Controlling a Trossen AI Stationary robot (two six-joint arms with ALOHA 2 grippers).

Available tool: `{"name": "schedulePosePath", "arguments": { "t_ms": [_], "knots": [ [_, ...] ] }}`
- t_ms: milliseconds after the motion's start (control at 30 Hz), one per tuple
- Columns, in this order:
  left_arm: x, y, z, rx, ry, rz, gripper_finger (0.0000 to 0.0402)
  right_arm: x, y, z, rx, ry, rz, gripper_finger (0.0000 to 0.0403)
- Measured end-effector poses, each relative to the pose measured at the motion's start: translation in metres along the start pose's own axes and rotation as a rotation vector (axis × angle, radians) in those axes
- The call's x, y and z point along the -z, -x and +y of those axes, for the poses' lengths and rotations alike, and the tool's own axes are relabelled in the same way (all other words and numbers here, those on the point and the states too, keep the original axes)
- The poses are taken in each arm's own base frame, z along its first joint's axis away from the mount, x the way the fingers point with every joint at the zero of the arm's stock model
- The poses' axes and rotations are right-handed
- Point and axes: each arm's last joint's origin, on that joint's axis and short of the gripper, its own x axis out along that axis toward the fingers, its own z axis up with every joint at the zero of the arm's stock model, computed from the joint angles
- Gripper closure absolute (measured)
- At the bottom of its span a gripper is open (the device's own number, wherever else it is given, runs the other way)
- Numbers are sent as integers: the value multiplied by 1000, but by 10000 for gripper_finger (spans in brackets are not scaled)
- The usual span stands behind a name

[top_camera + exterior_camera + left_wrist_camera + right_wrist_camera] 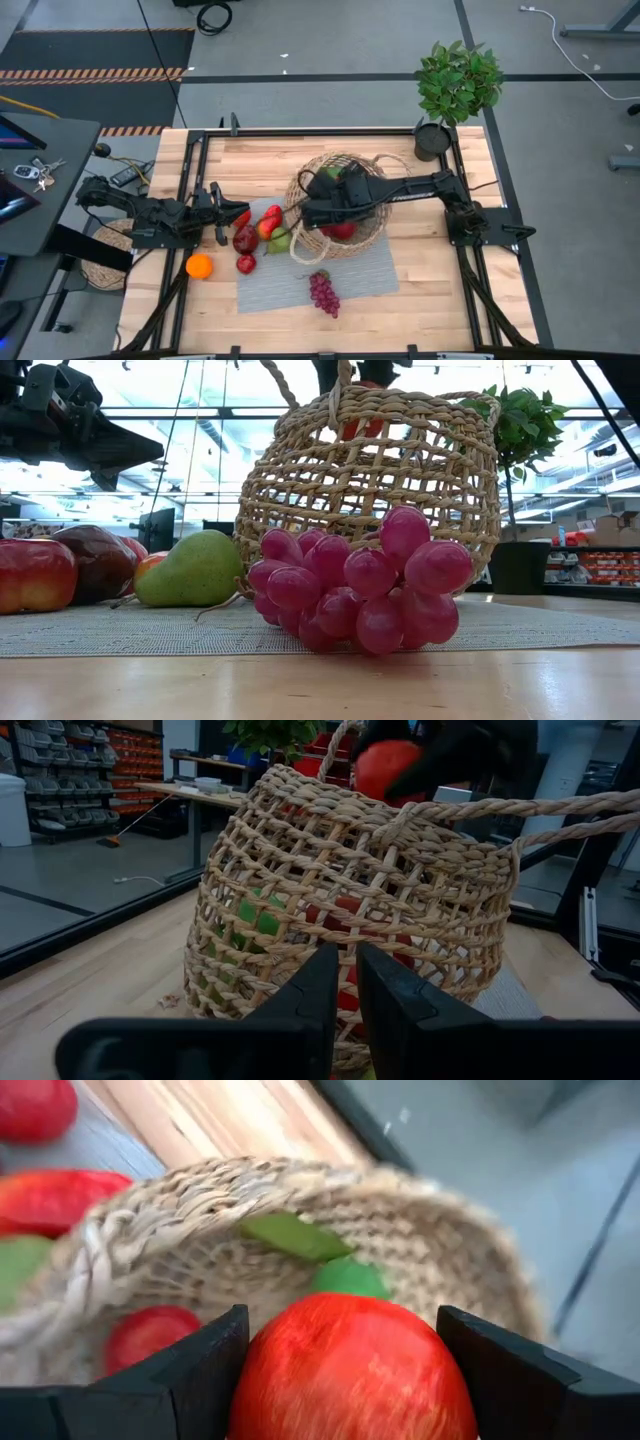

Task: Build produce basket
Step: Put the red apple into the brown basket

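Observation:
The wicker basket (pixel 345 205) stands with its bottom on the grey mat (pixel 360 272) at the table's middle, with green and red produce inside (pixel 345 1275). My right gripper (pixel 322 203) is over the basket's opening, shut on a red apple (pixel 345 1365). My left gripper (pixel 222 215) is shut and empty, level, left of the basket. Red apples (pixel 35 575), a pear (pixel 195 570) and a pepper (pixel 270 222) lie on the mat between them. Purple grapes (pixel 360 585) lie at the mat's near edge. An orange (pixel 199 265) lies on the wood. My right gripper pinches the red apple by two opposite sides (pixel 262 1370) between its two fingers. The fingers come from above, pointing down into the basket's mouth. The apple is lifted clear, at about rim height of the basket (pixel 362 425).
A potted plant (pixel 455 90) stands at the far right corner. A flat woven mat (pixel 105 262) lies off the table's left edge. A side table with keys (pixel 40 172) is at the left. Bare wood shows along the near edge and at the right.

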Motion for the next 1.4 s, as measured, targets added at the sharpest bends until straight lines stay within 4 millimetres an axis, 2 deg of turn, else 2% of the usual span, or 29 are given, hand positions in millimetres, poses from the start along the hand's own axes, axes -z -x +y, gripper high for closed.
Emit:
{"name": "schedulePosePath", "arguments": {
  "t_ms": [133, 233, 633, 733, 933, 1133, 1400],
  "knots": [
    [0, 0, 0, 0, 0, 0, 353, -4, -9, -5, -75, -171, 120, 84],
    [0, 0, 0, 0, 0, 0, 353, -7, -14, -8, -121, -200, 194, 84],
    [0, 0, 0, 0, 0, 0, 353, -5, -15, -7, -123, -84, 184, 84],
    [0, 0, 0, 0, 0, 0, 353, 1, -22, -4, -110, -48, 215, 84],
    [0, 0, 0, 1, 0, 0, 353, 26, -47, 1, -64, 45, 357, 84],
    [0, 0, 0, 0, -1, 1, 353, 45, -62, 3, -88, 95, 509, 82],
    [0, 0, 0, 0, -1, 1, 353, 54, -69, 4, -67, 102, 548, 31]
  ]
}}
